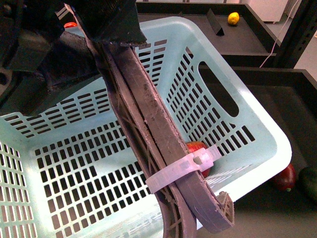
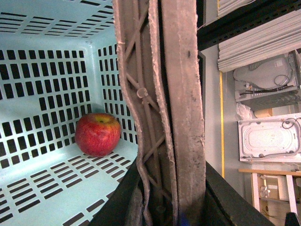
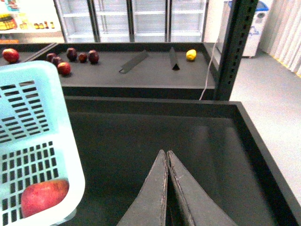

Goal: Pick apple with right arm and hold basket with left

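Brown ribbed handle (image 1: 146, 114) of the pale turquoise basket (image 1: 270, 141) is seen nearest in the front view. It crosses the basket's open top and is bound with a white zip tie (image 1: 181, 171). The handle is clamped at its upper end by the left tool (image 1: 106, 22); in the left wrist view, dark jaws are pressed against both sides of it. Whether the basket rests on anything cannot be told.

The apple (image 2: 98, 134) is shown inside the basket, lying on the slotted floor in a corner close to two walls. In the front view it is partly hidden behind the handle, beside the zip tie.

The right tool (image 3: 166, 155) is closed, its fingers pressed together with nothing held between them. It is held above the black desk (image 3: 141, 141), beside the basket and apart from the apple.

Outside the basket, by its right wall, a red-orange fruit (image 1: 285, 177) and a dark green fruit (image 1: 309, 182) are seen just beside each other on the desk.

Farther back, a second black desk (image 3: 141, 75) is shown carrying a black wedge divider (image 1: 215, 22), a yellow fruit (image 1: 233, 18) and several dark red fruits (image 3: 70, 56). Glass-door refrigerators (image 3: 131, 19) are seen at the far wall.
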Action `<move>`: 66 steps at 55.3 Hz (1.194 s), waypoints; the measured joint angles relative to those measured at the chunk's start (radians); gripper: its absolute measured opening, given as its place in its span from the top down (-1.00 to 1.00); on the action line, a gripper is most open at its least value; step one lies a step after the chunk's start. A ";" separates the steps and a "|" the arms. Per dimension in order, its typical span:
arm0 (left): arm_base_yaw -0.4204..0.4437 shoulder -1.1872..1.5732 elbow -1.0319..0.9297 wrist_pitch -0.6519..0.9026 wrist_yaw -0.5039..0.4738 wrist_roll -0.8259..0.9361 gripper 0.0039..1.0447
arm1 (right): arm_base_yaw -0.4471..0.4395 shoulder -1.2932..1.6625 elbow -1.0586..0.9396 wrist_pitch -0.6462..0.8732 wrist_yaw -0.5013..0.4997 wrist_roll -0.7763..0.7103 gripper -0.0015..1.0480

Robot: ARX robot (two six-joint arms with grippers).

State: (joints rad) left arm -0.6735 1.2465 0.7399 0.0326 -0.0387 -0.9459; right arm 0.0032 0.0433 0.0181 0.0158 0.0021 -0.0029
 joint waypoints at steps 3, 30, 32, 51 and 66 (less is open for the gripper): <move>0.000 0.000 0.000 0.000 -0.001 0.000 0.62 | 0.000 -0.029 0.000 -0.009 -0.001 0.000 0.96; 0.000 0.000 0.000 0.000 0.000 0.000 0.62 | 0.000 -0.037 0.000 -0.014 0.000 0.000 0.10; 0.000 0.000 0.000 0.000 0.000 0.000 0.62 | 0.000 -0.037 0.000 -0.014 0.000 0.000 -0.07; 0.000 0.000 0.000 0.000 0.000 0.000 0.62 | 0.000 -0.037 0.000 -0.014 0.000 0.001 -0.83; -0.011 -0.001 -0.009 0.074 -0.163 -0.118 0.62 | 0.000 -0.037 0.000 -0.014 0.000 0.001 -0.83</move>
State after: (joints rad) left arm -0.6842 1.2453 0.7307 0.1066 -0.2012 -1.0637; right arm 0.0032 0.0059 0.0181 0.0013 0.0021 -0.0017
